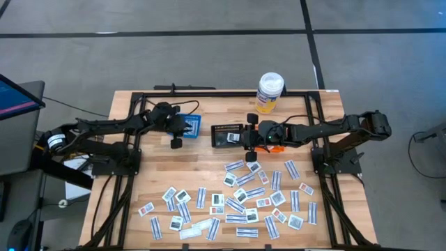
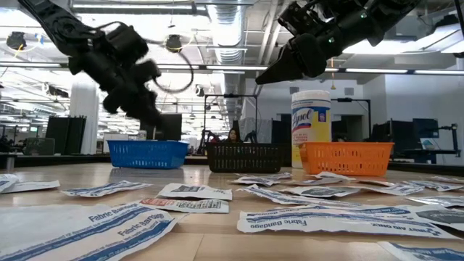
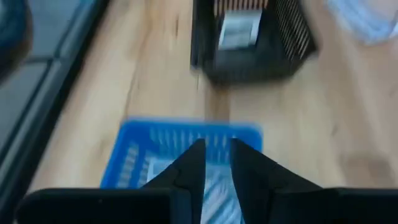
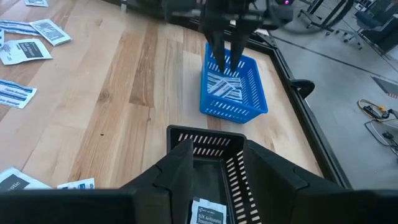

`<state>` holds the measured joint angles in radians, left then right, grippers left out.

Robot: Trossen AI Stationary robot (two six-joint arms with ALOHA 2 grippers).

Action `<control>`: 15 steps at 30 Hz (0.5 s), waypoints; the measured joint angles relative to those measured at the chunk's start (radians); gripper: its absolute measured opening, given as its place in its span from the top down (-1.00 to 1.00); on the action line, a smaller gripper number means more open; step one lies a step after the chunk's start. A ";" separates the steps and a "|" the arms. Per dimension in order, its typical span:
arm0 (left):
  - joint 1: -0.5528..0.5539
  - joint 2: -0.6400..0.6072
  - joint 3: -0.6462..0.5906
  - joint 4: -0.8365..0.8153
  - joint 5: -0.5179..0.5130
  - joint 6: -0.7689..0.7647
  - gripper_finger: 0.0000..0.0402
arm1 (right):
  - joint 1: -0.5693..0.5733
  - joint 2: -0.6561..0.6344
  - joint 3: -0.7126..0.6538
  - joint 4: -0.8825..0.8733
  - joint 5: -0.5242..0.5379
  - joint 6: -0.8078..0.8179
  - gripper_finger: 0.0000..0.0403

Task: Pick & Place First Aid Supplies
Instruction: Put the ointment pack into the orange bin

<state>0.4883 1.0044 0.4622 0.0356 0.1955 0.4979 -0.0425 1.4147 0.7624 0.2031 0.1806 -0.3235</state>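
Many white first aid packets (image 1: 244,202) lie scattered flat on the near half of the wooden table. My left gripper (image 3: 217,146) hangs open just above the blue basket (image 3: 186,127), fingers slanting down into it, with nothing between them. White strips (image 4: 224,84) lie on the blue basket's floor. My right gripper (image 4: 217,146) stands open above the black basket (image 4: 205,134), which holds a white square packet (image 3: 239,31). In the high view the left gripper (image 1: 182,129) and the right gripper (image 1: 240,136) face each other across these two baskets.
An orange basket (image 1: 273,148) sits under the right arm, beside the black basket. A tall white bottle with a yellow label (image 1: 270,90) stands at the far edge. A black frame (image 1: 209,93) runs around the table's far and side edges.
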 joint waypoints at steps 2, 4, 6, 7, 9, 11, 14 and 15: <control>-0.043 -0.032 0.000 0.027 0.000 -0.051 0.62 | 0.000 0.000 0.000 0.000 0.000 0.000 0.33; -0.099 -0.069 0.000 0.039 0.000 -0.115 0.62 | 0.000 0.000 0.000 0.003 0.000 0.002 0.32; -0.165 -0.095 0.000 0.039 0.001 -0.213 0.62 | 0.000 0.000 0.000 0.003 0.000 0.002 0.31; -0.204 -0.102 0.000 0.037 0.001 -0.268 0.62 | 0.000 0.000 0.000 0.004 0.000 0.002 0.31; -0.288 -0.101 0.000 0.032 0.001 -0.355 0.62 | 0.000 0.000 0.000 0.008 0.000 0.005 0.31; -0.386 -0.089 0.000 0.012 0.000 -0.387 0.62 | 0.002 0.000 0.000 0.008 0.000 0.028 0.32; -0.522 -0.054 0.000 -0.009 -0.056 -0.449 0.62 | 0.003 0.000 0.000 0.009 0.000 0.044 0.33; -0.563 -0.042 0.000 -0.013 -0.090 -0.478 0.61 | 0.003 0.000 0.000 0.009 0.000 0.044 0.33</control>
<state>-0.0744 0.9627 0.4625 0.0230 0.1057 0.0198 -0.0399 1.4147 0.7624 0.2119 0.1806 -0.2794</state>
